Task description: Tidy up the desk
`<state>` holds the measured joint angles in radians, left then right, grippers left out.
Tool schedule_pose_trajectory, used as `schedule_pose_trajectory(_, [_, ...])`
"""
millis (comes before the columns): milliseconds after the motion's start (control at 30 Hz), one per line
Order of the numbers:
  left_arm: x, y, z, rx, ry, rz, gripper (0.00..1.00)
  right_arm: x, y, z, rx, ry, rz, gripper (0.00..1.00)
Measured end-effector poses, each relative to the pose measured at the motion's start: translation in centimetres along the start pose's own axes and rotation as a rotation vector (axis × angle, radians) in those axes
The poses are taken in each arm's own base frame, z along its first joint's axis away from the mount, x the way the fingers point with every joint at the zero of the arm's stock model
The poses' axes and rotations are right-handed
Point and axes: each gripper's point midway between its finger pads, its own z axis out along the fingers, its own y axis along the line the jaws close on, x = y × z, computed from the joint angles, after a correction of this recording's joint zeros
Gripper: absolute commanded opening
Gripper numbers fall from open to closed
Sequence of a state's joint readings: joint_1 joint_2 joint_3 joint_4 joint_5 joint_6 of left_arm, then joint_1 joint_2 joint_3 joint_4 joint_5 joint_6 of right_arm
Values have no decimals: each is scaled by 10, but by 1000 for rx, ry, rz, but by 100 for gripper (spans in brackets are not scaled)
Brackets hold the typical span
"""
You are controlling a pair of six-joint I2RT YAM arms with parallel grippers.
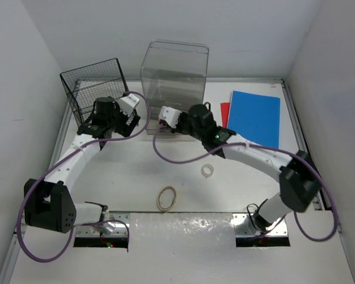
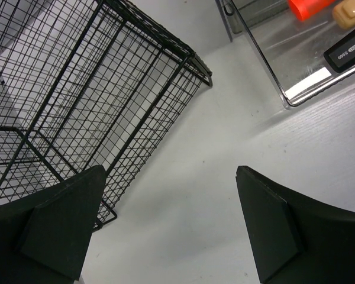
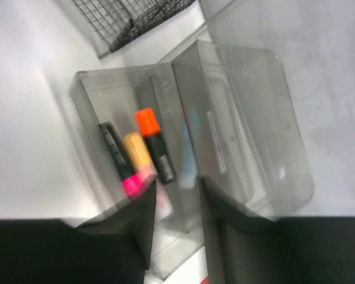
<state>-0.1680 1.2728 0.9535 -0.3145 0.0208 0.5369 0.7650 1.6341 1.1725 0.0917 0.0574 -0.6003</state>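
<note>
The right gripper [image 3: 177, 188] is hovering narrowly parted, possibly straddling the front wall of the clear drawer [image 3: 106, 103] just ahead of its tips, so it should be pulling squarely and level over the desk [image 3: 29, 136] lying directly beneath, the left gripper [image 2: 169, 204] idling spread wide.

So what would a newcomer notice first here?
The tall clear plastic drawer box stands at the far edge of the white desk, with coloured markers in its tray. Left of it is a black wire mesh basket, right of it a flat blue rectangular folder.
</note>
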Motion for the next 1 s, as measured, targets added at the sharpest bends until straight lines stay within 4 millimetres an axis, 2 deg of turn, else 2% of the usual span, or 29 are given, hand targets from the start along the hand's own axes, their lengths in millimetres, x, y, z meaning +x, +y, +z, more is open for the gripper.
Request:
schedule_pose_trajectory(67, [0,0,0,2,0,0,91,-8,12,-21,-4,-99,59,1])
schedule_pose_trajectory(133, [0,-1,1,5,0,0,91,-5,30,-29,-27,-166,106,0])
schedule_pose_trajectory(267, [0,-2,1,8,-2,0,91,36,97,-13,-181,-145,167,0])
schedule_pose_trajectory(333, [0,-2,1,8,-2,0,91,52,124,-2,-253,-117,180,0])
schedule_pose_trajectory(400, [0,-2,1,9,-2,0,91,61,139,7,-288,-107,182,0])
schedule_pose_trajectory(467, [0,-2,1,9,-2,0,91,66,147,16,-290,-113,179,0])
schedule_pose_trajectory(600, [0,-2,1,10,-2,0,91,67,137,36,-210,-125,149,0])
schedule_pose_trajectory(800, [0,-2,1,10,-2,0,91,61,94,71,-31,-121,97,0])
schedule_pose_trajectory(1000, [0,-2,1,10,-2,0,91,65,58,90,80,-95,74,0])
